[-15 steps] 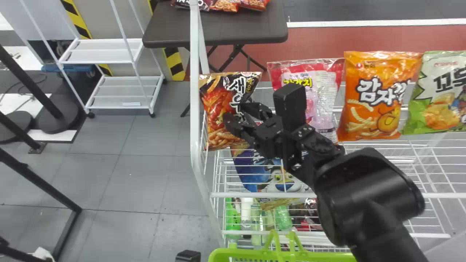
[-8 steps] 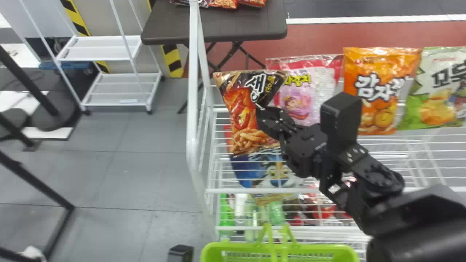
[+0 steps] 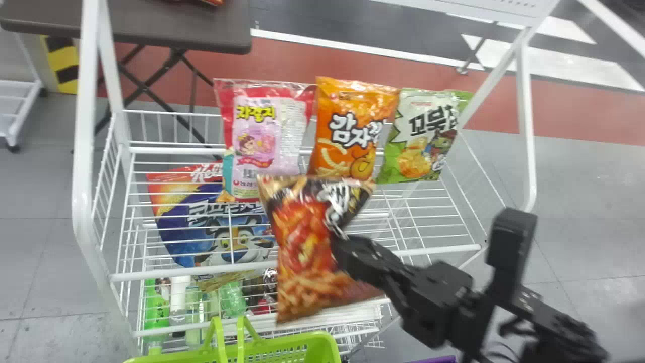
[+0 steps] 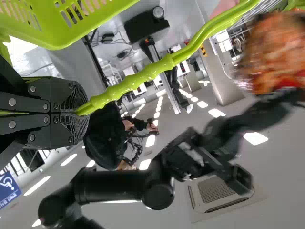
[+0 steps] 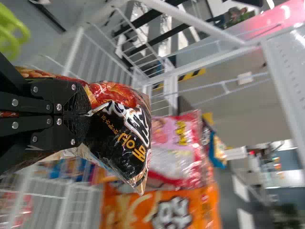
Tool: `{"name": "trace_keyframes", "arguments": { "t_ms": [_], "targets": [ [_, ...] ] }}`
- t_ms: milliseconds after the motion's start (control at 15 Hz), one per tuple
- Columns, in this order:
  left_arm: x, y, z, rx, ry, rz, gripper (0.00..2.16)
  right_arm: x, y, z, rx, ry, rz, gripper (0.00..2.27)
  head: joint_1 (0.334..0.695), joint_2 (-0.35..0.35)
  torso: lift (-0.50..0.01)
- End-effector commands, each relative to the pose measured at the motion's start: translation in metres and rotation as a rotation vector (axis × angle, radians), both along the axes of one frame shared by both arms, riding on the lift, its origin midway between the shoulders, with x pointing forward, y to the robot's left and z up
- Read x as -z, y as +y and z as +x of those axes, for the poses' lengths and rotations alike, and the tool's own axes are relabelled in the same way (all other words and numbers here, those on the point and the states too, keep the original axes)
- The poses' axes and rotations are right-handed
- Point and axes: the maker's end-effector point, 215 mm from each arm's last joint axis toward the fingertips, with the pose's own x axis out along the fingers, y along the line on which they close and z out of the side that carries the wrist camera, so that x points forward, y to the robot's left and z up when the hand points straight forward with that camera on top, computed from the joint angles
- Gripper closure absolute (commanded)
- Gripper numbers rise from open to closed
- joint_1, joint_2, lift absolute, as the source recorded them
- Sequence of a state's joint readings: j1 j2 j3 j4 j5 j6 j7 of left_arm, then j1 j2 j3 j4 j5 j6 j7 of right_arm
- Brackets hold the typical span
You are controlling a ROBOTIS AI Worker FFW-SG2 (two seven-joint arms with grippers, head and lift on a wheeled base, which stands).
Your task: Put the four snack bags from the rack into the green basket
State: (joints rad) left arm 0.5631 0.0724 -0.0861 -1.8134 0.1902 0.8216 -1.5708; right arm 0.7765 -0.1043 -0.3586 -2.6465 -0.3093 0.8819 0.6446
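In the head view my right gripper holds the black-and-red snack bag by its side, above the green basket and in front of the rack. The right wrist view shows the right gripper shut on that bag. Behind it on the rack stand a pink bag, an orange bag and a green-white bag. The left gripper is shut on the basket's green handle, beside the basket wall.
The white wire rack has a blue cereal bag on a lower level and bottles under it. A dark table stands behind the rack at the left.
The right gripper has carried the black-and-red bag away from the rack's left end, toward the basket. The head view has shifted right, so the rack and basket appear farther left.
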Motion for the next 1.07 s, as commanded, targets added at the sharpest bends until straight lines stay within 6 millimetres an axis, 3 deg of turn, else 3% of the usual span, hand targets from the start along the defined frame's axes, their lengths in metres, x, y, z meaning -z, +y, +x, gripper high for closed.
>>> {"name": "trace_keyframes", "arguments": {
  "t_ms": [0, 267, 533, 800, 1000],
  "targets": [
    [-0.002, -0.003, 0.000, 0.001, 0.000, -0.011, 2.13, -0.002, -0.035, -0.025, 0.067, 0.030, 0.000, 2.08, 0.695, -0.350, -0.006],
    [-0.001, -0.005, 0.000, -0.014, -0.016, -0.006, 2.13, 0.058, -0.049, -0.090, 0.092, 0.372, 0.087, 2.07, 0.695, -0.350, -0.006],
    [0.000, -0.007, 0.001, -0.017, -0.016, 0.003, 2.13, 0.098, -0.020, -0.141, 0.063, 0.629, 0.201, 2.07, 0.695, -0.350, -0.006],
    [0.001, -0.007, 0.002, -0.017, -0.018, 0.008, 2.13, 0.139, 0.028, -0.161, -0.029, 0.732, 0.203, 2.07, 0.695, -0.350, -0.006],
    [0.001, -0.007, 0.000, -0.015, -0.015, 0.005, 2.13, 0.150, 0.049, -0.149, -0.075, 0.677, 0.181, 2.05, 0.695, -0.350, -0.006]
  ]
}}
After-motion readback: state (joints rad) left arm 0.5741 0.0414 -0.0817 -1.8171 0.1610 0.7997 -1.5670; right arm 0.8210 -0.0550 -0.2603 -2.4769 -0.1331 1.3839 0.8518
